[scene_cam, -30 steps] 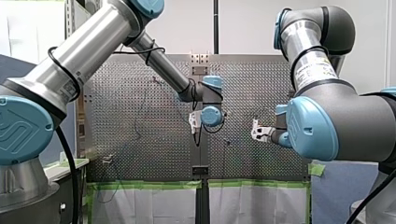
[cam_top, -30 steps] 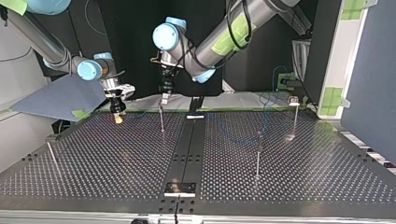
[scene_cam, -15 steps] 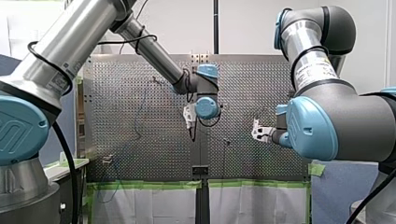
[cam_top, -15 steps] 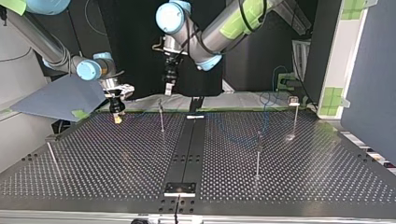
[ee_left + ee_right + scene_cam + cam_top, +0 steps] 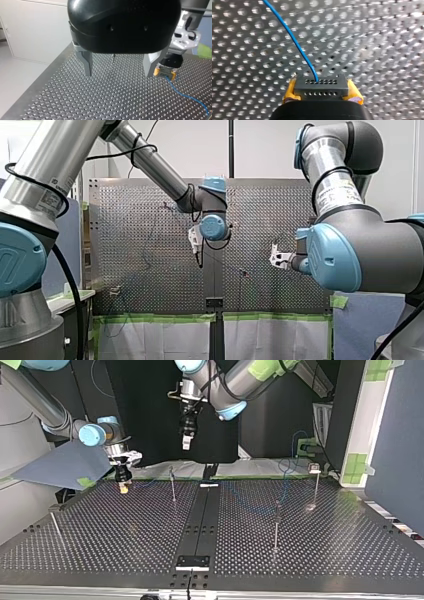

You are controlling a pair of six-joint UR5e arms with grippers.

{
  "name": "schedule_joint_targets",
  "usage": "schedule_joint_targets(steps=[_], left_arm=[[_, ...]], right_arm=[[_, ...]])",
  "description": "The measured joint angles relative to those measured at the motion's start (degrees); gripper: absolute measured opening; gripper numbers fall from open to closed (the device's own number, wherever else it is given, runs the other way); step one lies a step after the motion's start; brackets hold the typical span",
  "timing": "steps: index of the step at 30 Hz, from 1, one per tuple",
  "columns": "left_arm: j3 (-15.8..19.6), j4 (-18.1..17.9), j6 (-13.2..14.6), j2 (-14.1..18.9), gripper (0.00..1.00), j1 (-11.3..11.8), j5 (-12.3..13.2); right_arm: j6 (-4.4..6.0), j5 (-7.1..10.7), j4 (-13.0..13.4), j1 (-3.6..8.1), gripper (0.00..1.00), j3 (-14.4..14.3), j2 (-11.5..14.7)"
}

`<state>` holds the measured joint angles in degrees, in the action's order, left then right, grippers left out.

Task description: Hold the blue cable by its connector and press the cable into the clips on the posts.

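**Right gripper clamps the connector; left gripper open in front of the board**

There are two grippers, one cable, one connector and four posts. The right gripper (image 5: 321, 94) is closed on the connector (image 5: 320, 87), with one of its two yellow pads (image 5: 290, 92) pressed against each end. The connector is a black rectangular block whose face carries two rows of small round holes. The single cable (image 5: 294, 42), thin, blue and smooth, leaves a hole in the row farther from the jaws. It runs ahead of them in a gentle curve over the upright board, a grey metal sheet covered in even rows of round perforations.

The left gripper (image 5: 120, 67) has a rounded, glossy black body and two flat grey metal fingers (image 5: 87, 62). Its jaws stand wide apart, and the perforated sheet shows between them. Just beside one of those fingers is the right gripper (image 5: 167, 72), with the cable (image 5: 186, 95) trailing away from it across the sheet.

In the top view, four thin metal posts (image 5: 172, 486) stand out from the board, all well apart from both sets of jaws. A label (image 5: 340, 190) on the right arm is too small to read.
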<state>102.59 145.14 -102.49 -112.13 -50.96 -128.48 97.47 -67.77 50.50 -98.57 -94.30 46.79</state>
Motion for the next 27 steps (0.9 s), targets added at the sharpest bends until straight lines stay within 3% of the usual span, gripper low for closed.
schedule_joint_targets(steps=[7,13,27], left_arm=[[4.3,0.1,-1.8,4.3,1.0,-1.3,-0.9],[7.5,-2.0,-4.2,7.5,1.0,-2.1,-1.0],[14.0,-3.3,-7.4,14.0,1.0,-3.5,-4.5]], right_arm=[[0.02,0.0,-0.6,0.38,0.0,-0.5,2.1],[-0.34,-0.05,-1.5,0.73,0.0,-1.0,3.5],[-0.36,-1.81,-3.0,1.77,0.0,-2.6,10.0]])
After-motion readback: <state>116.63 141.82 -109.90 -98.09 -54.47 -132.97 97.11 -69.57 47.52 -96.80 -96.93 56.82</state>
